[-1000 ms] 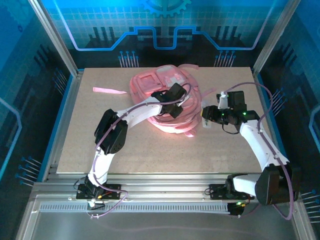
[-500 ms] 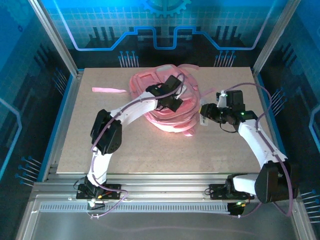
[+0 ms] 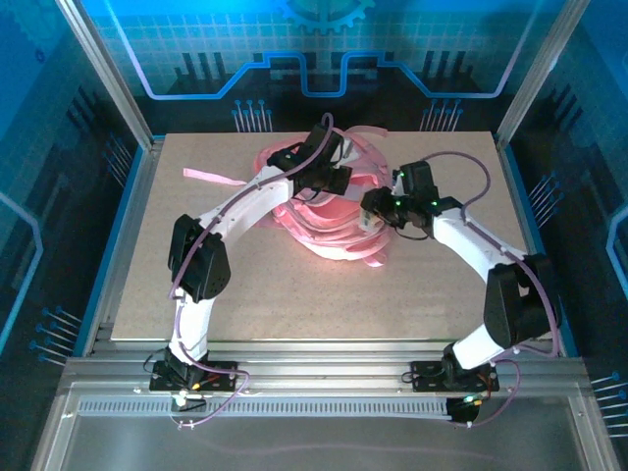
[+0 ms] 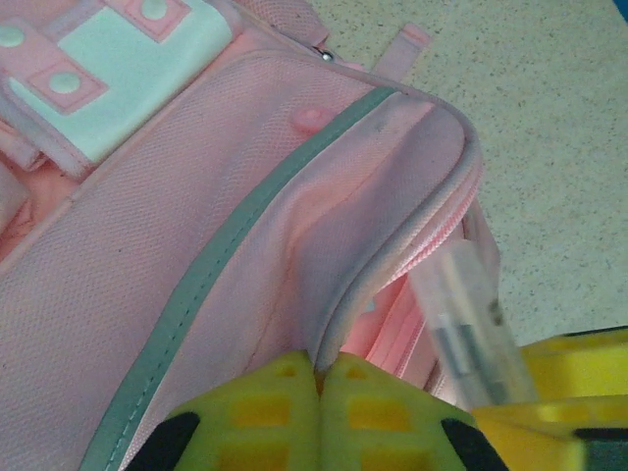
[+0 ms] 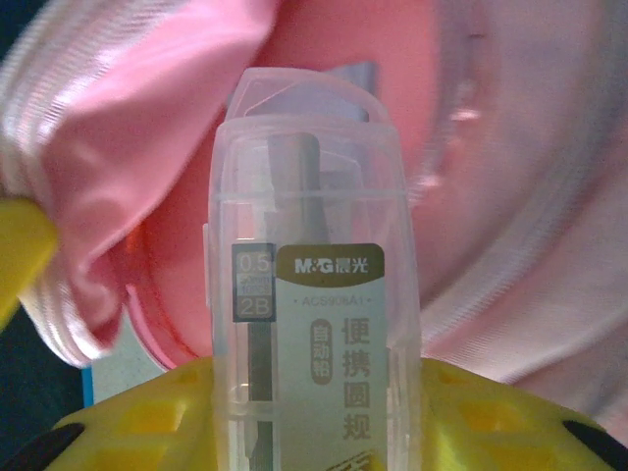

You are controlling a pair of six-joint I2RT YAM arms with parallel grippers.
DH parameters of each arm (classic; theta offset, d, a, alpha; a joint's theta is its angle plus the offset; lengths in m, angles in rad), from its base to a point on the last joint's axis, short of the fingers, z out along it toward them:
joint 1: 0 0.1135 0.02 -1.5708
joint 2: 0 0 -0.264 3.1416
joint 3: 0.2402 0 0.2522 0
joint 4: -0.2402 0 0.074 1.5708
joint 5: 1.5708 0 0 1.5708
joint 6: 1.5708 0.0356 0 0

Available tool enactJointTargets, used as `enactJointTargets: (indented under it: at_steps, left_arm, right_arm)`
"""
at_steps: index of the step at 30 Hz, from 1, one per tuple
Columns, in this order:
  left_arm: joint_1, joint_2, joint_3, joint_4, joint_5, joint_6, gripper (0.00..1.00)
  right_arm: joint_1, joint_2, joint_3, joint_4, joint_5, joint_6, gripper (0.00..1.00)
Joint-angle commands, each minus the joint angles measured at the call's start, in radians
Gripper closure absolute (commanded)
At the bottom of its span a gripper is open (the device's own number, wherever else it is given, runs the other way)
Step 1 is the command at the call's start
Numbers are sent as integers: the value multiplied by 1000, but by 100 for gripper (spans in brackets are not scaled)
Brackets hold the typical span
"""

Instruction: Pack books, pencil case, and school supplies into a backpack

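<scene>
Left jaws are pinching shut on the backpack (image 4: 147, 245) rim; right jaws are gripping the clear case (image 5: 309, 196) reading "M&G", "0.5", "2B".

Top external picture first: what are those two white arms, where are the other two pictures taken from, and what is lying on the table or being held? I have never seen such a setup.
The top external picture looks down from above on two robot arms bolted at the near edge of a table. Each arm ends in a two-finger end effector with yellow fingers. A pink backpack lies on the table, with a thin pink strip to its left. The other two pictures come from cameras on the arms' wrists. The left wrist picture shows the left end effector pinching the fabric lip of the backpack's opening. The right wrist picture shows the right end effector holding a clear plastic case with a drawing compass at that opening.
</scene>
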Motion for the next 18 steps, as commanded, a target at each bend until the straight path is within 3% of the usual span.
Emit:
enactJointTargets:
  at_steps: [1, 6, 9, 11, 13, 18]
  left_arm:
    - [-10, -63, -25, 71, 47, -73, 100]
    - [-17, -88, -60, 97, 56, -97, 100]
    - [-18, -104, -86, 146, 80, -137, 100]
    - [-19, -103, -78, 154, 91, -146, 100]
    - [-26, -96, -60, 147, 93, -150, 100]
    - [-42, -91, -33, 149, 109, -160, 100]
  right_arm:
    - [20, 74, 80, 29, 63, 111, 57]
    - [39, 130, 130, 39, 113, 188, 51]
    - [43, 158, 166, 67, 91, 203, 31]
    - [42, 169, 168, 129, 51, 208, 25]
    - [44, 177, 157, 189, 30, 202, 31]
    - [48, 239, 125, 330, -41, 267, 61]
